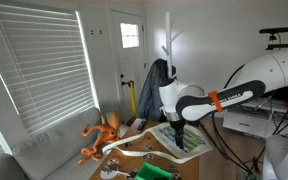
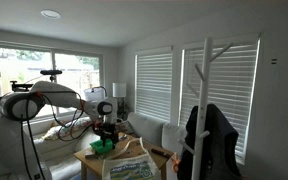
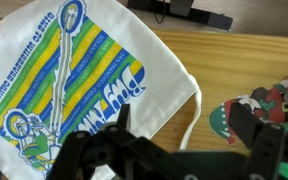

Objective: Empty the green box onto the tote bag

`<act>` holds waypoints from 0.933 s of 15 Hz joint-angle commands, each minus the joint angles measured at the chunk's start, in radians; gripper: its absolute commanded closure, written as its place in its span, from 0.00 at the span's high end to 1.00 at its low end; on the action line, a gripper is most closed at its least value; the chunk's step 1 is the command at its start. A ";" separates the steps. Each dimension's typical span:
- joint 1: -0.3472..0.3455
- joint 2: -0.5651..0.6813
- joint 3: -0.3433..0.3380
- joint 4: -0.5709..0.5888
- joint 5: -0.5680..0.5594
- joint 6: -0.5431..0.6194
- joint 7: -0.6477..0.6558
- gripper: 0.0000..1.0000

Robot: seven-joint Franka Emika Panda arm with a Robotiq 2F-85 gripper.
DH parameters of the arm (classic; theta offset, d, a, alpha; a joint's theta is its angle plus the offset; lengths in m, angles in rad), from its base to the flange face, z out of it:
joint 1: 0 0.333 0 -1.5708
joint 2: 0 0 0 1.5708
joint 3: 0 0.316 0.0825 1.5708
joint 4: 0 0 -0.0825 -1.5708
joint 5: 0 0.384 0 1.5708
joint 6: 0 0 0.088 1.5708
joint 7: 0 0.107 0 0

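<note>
Gripper (image 3: 182,128) is over the tote (image 3: 84,70), and the wrist view says it plainly: jaws spread wide, nothing between them. One dark finger (image 3: 94,150) hangs above the blue, green and yellow print. The other finger (image 3: 266,145) is off the tote's edge, over the green-and-red flat piece. In the gap between them you see only white cloth, the pale strap (image 3: 191,108) curling off the tote's side, a strip of wood and part of that flat piece.

Only a green edge of the box shows in the wrist view, at the lower right. In an exterior view the box (image 1: 150,172) sits on the table beside the tote (image 1: 180,141), on the near side, clear of the gripper (image 1: 179,126), which hangs above the cloth. In an exterior view from the opposite end, the box (image 2: 104,146) lies past the far edge of the tote (image 2: 132,168) and the gripper (image 2: 106,130) appears just above it. Whether it is really over the box from that angle, I cannot tell.

So the box is on the table next to the tote, outside the jaws and untouched.

Also beside the tote: a green-and-red flat piece (image 3: 242,108) just past the strap, and the orange octopus (image 1: 102,135) well apart from it.
</note>
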 commanded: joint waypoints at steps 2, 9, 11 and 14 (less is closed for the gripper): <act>0.013 0.001 -0.012 0.002 -0.003 -0.002 0.004 1.00; 0.013 0.001 -0.012 0.002 -0.003 -0.002 0.004 1.00; 0.013 0.001 -0.012 0.002 -0.003 -0.002 0.004 1.00; 0.040 0.056 0.023 0.041 -0.084 0.084 -0.038 1.00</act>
